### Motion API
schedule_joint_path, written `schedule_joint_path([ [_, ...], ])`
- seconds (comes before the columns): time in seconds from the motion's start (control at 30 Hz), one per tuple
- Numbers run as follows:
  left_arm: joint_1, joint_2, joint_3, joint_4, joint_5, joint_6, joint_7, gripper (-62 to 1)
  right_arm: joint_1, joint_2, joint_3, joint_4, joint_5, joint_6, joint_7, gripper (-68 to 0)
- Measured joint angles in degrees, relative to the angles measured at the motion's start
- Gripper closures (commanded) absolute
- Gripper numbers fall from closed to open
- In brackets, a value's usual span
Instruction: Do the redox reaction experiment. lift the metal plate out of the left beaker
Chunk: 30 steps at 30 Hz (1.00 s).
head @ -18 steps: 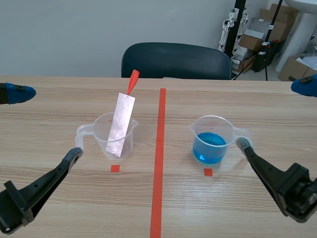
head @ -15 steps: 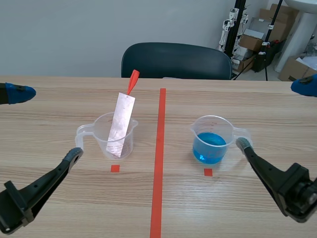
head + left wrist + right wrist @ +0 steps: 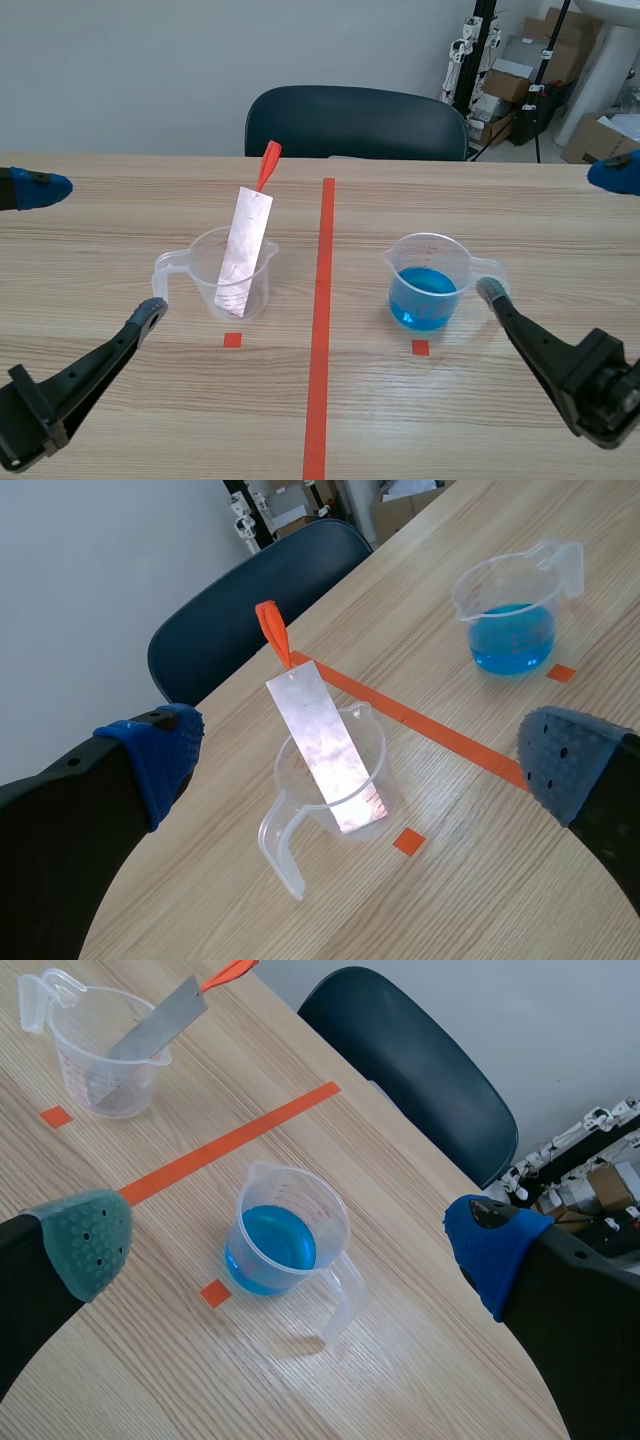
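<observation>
A clear left beaker (image 3: 205, 265) stands on the wooden table with a silvery metal plate (image 3: 245, 250) leaning in it. An orange-red tag (image 3: 268, 163) tops the plate. My left gripper (image 3: 95, 250) is open, raised and to the left of this beaker, touching nothing. In the left wrist view the plate (image 3: 325, 750) and beaker (image 3: 378, 742) lie ahead, between the spread fingers (image 3: 160, 750). A right beaker (image 3: 430, 285) holds blue liquid. My right gripper (image 3: 552, 232) is open beside it, and the blue beaker (image 3: 285, 1230) sits between its fingers in the right wrist view.
A long orange-red tape line (image 3: 320, 320) splits the table between the beakers. A dark chair (image 3: 355, 122) stands behind the far edge. Boxes and stands (image 3: 520, 70) fill the back right corner. The plate's beaker (image 3: 100, 1060) also shows in the right wrist view.
</observation>
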Motion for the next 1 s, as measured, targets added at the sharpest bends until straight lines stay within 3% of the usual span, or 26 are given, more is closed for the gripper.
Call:
schedule_joint_path([
  [0.63,0.0,0.0,0.0,0.0,0.0,-0.4,0.0,-62.3,0.0,-1.9,0.0,0.0,-0.5,-0.2,0.0,-67.9],
  [0.9,0.0,0.0,0.0,0.0,0.2,-7.7,0.2,-62.3,0.0,-1.9,0.0,0.0,-0.7,-1.3,0.0,-67.9],
  [1.0,0.0,0.0,0.0,0.0,0.2,-7.9,0.2,-62.3,0.0,-1.9,0.0,0.0,-0.7,-1.5,0.0,-67.9],
])
